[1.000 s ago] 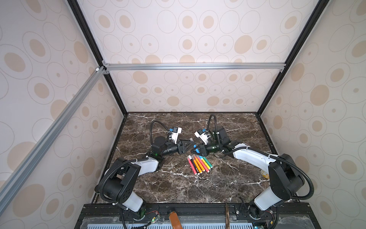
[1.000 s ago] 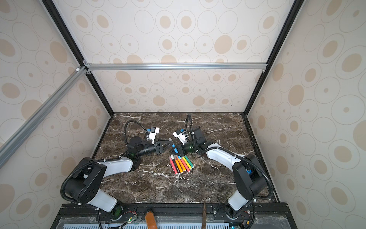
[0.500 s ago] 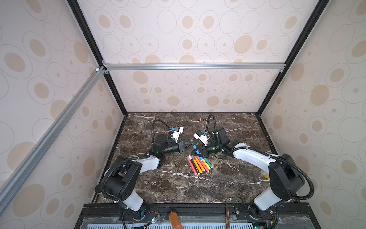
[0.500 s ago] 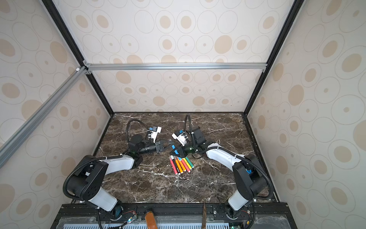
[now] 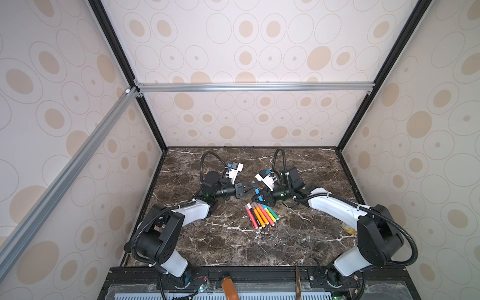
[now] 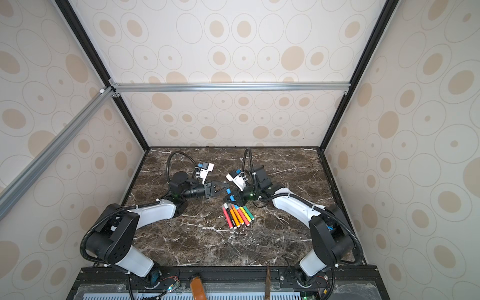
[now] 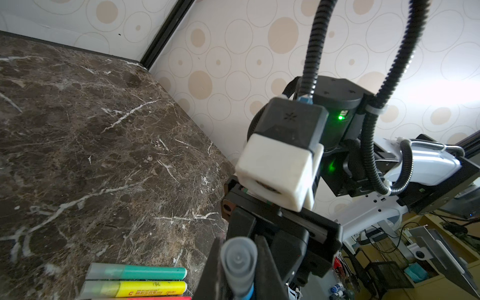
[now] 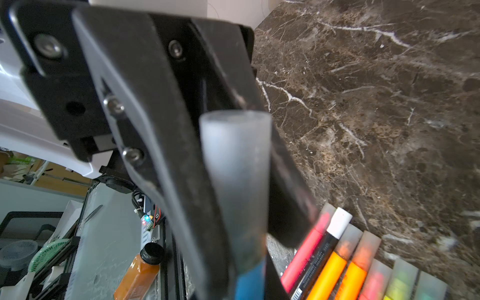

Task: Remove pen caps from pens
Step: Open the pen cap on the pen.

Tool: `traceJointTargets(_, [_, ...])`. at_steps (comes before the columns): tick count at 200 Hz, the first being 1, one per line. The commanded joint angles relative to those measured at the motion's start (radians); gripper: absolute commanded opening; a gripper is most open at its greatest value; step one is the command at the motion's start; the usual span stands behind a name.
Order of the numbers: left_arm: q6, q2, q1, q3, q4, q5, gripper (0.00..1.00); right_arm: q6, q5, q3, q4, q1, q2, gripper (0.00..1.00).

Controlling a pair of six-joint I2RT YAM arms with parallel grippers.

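A blue pen is held off the table between my two grippers. My right gripper is shut on its blue barrel. Its grey translucent pen cap sits on the pen, and my left gripper is shut on it, with one dark finger pressed on each side. Several more capped pens lie side by side on the marble just in front of the grippers: red, black, orange, yellow and green barrels.
The dark marble table is walled on three sides. An orange-filled bottle lies beyond the front edge. A small yellowish object sits by the right arm's base.
My left gripper, open a second ago, has shut on the blue pen's cap. The right gripper has kept its hold on the pen and hardly moved.
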Motion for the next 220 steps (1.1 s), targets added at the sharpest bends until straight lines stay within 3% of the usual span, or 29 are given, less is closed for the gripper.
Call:
traceJointTargets(1, [0.131,-0.005,0.001,0.082,-0.097,-0.027,0.0,-0.035,-0.042,-0.01,-0.098,0.023,-0.031,0.0])
traceJointTargets(26, [0.129,0.03,0.018,0.132,-0.117,-0.058,0.0,-0.059,-0.009,-0.029,-0.136,0.048,-0.033,0.0])
traceJointTargets(58, [0.122,0.037,0.075,0.161,-0.109,-0.114,0.0,0.015,0.014,-0.109,-0.048,0.062,-0.05,0.0])
traceJointTargets(112, [0.047,0.064,0.191,0.244,-0.043,-0.068,0.0,0.002,0.026,-0.161,-0.069,0.091,-0.066,0.0])
traceJointTargets(182, [0.133,0.16,0.264,0.535,-0.31,-0.103,0.0,-0.069,0.097,-0.17,-0.186,0.154,-0.068,0.0])
traceJointTargets(220, [0.088,0.127,0.264,0.562,-0.243,-0.082,0.0,0.032,-0.024,-0.216,-0.025,0.143,-0.07,0.0])
